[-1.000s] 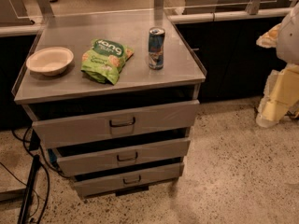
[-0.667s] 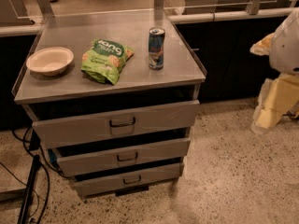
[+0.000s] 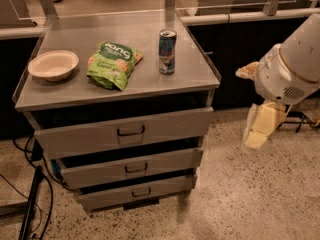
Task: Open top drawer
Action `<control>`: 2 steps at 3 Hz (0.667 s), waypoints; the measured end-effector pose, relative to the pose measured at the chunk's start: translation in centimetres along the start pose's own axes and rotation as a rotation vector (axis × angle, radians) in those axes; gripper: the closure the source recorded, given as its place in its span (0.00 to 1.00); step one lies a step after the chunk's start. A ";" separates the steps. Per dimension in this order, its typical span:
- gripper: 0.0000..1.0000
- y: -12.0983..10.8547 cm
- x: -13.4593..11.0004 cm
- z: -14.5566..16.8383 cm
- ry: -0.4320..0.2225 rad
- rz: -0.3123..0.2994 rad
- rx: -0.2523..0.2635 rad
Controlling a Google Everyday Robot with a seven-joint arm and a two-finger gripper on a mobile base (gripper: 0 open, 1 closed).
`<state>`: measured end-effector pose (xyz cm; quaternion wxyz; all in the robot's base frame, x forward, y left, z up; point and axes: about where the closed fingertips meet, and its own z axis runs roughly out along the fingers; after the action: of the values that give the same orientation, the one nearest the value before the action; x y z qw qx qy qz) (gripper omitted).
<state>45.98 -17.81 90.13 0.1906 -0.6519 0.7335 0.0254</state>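
Note:
The top drawer [image 3: 165, 126] is the widest grey metal drawer of the cabinet, with a dark loop handle [image 3: 131, 131] at its centre. Its front stands a little out from under the cabinet top, with a dark gap above it. Its inside is hidden. My gripper [image 3: 257, 128] hangs cream-coloured below the white arm [image 3: 292, 66], to the right of the cabinet. It is over the floor, higher than the top drawer's front, apart from it and touching nothing.
Two narrower grey drawers [image 3: 132, 168] [image 3: 137, 192] sit below, also slightly out. On the cabinet top [image 3: 75, 91] are a white bowl [image 3: 53, 64], a green snack bag [image 3: 113, 63] and a drink can [image 3: 167, 51]. Cables [image 3: 30, 204] lie at the lower left. Speckled floor [image 3: 250, 194] surrounds the cabinet.
My arm and gripper have moved left, closer to the cabinet's right side. The drawers and the items on top have not moved.

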 end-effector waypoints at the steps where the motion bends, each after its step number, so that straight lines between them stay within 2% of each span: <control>1: 0.00 0.0 0.0 0.0 0.000 0.000 0.000; 2: 0.00 0.4 -0.3 1.8 -0.009 0.004 -0.016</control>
<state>46.05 -16.90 88.47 0.1888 -0.6519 0.7336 0.0347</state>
